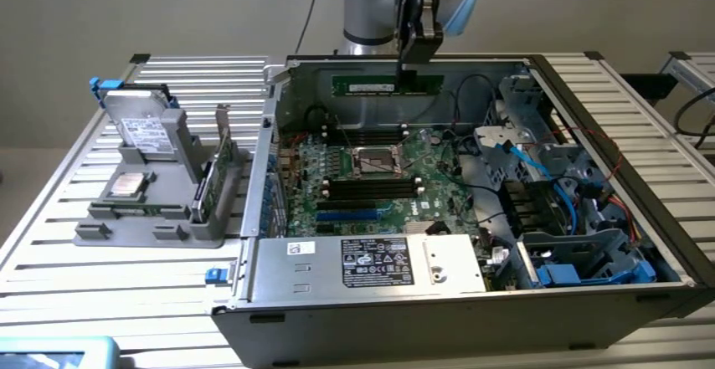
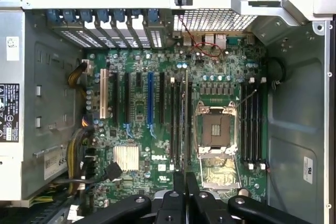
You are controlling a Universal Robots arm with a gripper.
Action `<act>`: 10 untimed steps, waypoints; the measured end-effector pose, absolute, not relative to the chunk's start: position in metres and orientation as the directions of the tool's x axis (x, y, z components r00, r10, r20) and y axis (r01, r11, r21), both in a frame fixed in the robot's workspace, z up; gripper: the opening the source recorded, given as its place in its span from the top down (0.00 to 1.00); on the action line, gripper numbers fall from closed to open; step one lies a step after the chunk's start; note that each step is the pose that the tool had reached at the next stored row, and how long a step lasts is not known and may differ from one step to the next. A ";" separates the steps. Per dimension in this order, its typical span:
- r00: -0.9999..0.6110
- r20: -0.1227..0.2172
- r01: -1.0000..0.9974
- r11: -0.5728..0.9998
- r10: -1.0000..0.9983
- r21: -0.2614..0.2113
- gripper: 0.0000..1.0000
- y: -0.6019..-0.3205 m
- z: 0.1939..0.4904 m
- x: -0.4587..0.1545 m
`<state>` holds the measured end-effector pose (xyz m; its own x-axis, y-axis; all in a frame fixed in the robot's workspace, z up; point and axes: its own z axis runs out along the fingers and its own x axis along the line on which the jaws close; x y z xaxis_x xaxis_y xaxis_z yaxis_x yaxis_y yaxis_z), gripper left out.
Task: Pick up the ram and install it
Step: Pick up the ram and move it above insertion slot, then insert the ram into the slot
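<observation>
- Green ram (image 1: 386,84) pinched in narrow fingers (image 1: 406,69), hanging high over the case's (image 1: 470,335) board.
- Wrist view: ram edge-on above the black slots (image 2: 173,119) beside the CPU socket (image 2: 216,129). Best kept parallel to the slot, notch matched, pressed straight.

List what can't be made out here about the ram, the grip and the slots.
1. Exterior view: the tool is shut on the ram, but its finger hides the grip depth.
2. Exterior view: the print on the ram's label is too small to read.
3. Wrist view: the tool is cut off by the picture's edge.
4. Both views: the latches of the memory slots are too small to judge.
</observation>
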<state>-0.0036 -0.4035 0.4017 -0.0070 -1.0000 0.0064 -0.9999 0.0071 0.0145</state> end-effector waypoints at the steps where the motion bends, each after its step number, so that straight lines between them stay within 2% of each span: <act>1: -0.005 0.006 -1.000 0.005 -1.000 0.014 0.87 -0.403 0.401 -0.004; 10: 0.014 0.007 -1.000 -0.014 -1.000 0.013 0.87 -0.400 0.395 -0.004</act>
<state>-0.0036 -0.3997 0.3955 0.0139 -0.9999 0.0065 -0.9998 -0.0138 0.0134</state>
